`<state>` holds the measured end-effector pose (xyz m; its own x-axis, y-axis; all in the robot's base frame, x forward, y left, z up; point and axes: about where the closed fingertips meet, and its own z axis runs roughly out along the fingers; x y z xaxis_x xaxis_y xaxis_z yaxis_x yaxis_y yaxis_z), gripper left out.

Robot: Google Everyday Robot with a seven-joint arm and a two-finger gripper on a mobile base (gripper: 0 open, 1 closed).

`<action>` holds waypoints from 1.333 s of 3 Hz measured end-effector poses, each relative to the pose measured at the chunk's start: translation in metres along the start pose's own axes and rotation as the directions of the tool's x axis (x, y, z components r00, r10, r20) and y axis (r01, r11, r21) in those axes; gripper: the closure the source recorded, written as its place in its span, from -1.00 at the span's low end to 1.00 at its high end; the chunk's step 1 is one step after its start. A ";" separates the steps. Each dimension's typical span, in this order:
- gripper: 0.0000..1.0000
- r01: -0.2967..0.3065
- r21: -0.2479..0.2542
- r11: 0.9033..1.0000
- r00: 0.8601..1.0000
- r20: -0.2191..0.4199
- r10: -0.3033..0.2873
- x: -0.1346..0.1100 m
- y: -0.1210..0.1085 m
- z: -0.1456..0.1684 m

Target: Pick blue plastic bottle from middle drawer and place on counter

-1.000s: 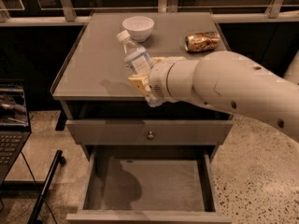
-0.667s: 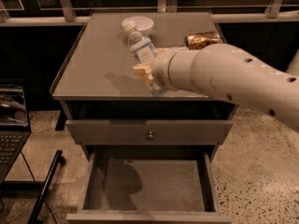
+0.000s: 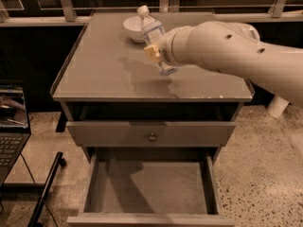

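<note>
Overall: dim, warm indoor light
Source: above and to the right
Shadow: the gripper (image 3: 158,56), above the counter (image 3: 94,70) and clamped on the blue plastic bottle (image 3: 152,32), casts a soft dark patch down-left on the top
Middle drawer (image 3: 208,183): inside shaded, darkest at left
Glare: faint sheen on the counter; pale arm (image 3: 227,51) brightest
Background: nearly black

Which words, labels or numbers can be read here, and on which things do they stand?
None can be read.
Label of the blue plastic bottle, held by the gripper above the counter: too blurred.
Screen and keys of the laptop: too small.
</note>
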<state>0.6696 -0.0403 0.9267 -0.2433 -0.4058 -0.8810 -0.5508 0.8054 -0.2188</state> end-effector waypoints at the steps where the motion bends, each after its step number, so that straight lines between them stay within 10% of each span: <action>1: 1.00 0.004 0.027 1.000 0.997 -0.078 -0.002 0.001 -0.018 0.040; 4: -0.28 0.012 0.038 0.999 0.997 -0.082 -0.009 -0.002 -0.020 0.043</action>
<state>0.7150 -0.0368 0.9150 -0.3034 -0.4470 -0.8415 -0.5226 0.8165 -0.2453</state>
